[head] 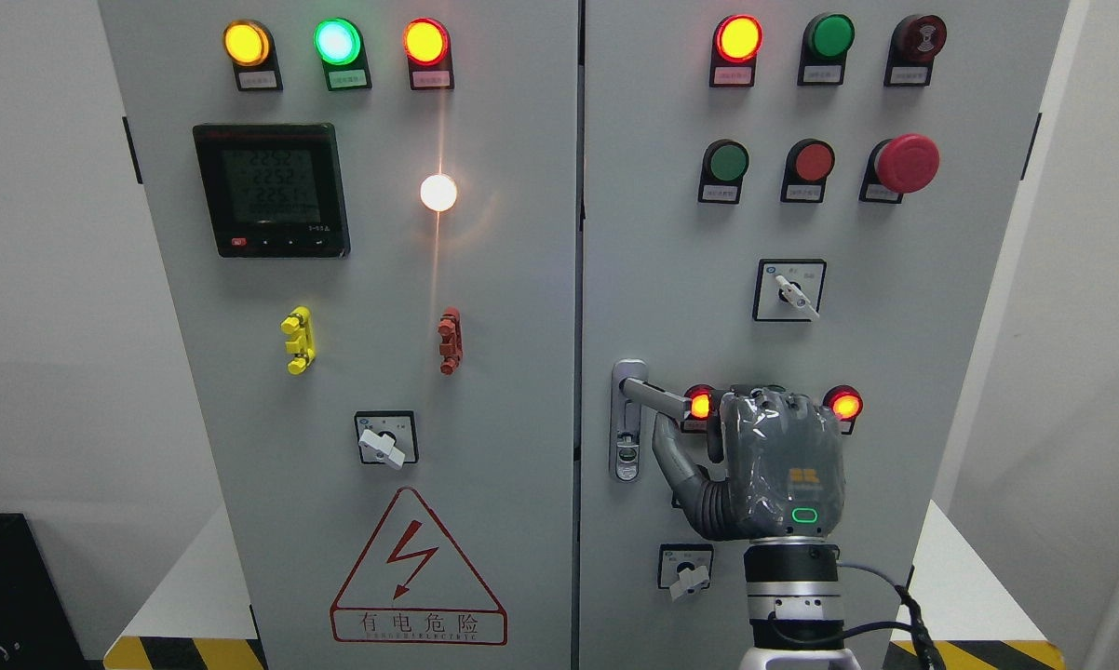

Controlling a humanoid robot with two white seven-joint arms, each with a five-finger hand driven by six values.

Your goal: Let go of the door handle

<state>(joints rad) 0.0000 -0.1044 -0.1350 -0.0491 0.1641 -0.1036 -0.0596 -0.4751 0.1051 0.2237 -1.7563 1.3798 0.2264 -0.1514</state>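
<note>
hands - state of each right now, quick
Right hand: shut beside the door handle.
Left hand: not in view.

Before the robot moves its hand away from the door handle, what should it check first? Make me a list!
1. Right hand is at the door handle: ok.
2. Fingers are wrapped around the handle: no, they are shut beside it.
3. Handle is swung out sideways from its lock plate: ok.
4. Right door looks closed against the left door: ok.
5. Left hand is out of the way: cannot tell, not in view.
</note>
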